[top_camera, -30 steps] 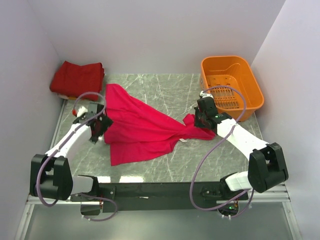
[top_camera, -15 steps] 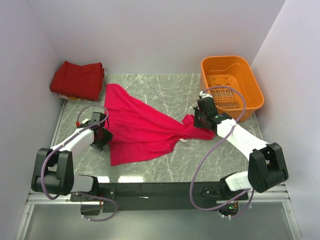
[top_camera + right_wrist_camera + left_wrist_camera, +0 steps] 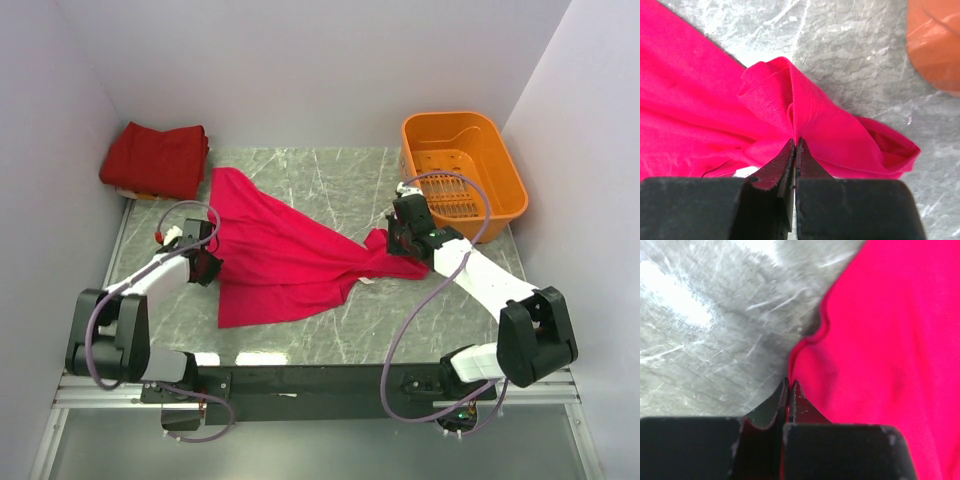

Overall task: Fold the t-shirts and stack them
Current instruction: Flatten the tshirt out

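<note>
A crimson t-shirt [image 3: 285, 250] lies crumpled and stretched across the middle of the marble table. My left gripper [image 3: 207, 263] is at its left edge, shut on the t-shirt's hem; in the left wrist view the left gripper [image 3: 789, 383] pinches a sliver of the t-shirt [image 3: 880, 340]. My right gripper [image 3: 401, 244] is shut on the bunched right end of the t-shirt, and in the right wrist view the right gripper [image 3: 795, 142] nips a fold of the t-shirt [image 3: 700, 110]. Darker red t-shirts [image 3: 155, 158] lie folded in a stack at the back left.
An orange plastic basket [image 3: 490, 150] stands at the back right, just beyond the right arm; a corner of the basket [image 3: 935, 45] shows in the right wrist view. White walls close in the table [image 3: 330, 180] on the left, back and right.
The left gripper, open a second ago, has closed on the t-shirt's left edge after settling low at the cloth. The right gripper has stayed shut on the bunched end.
</note>
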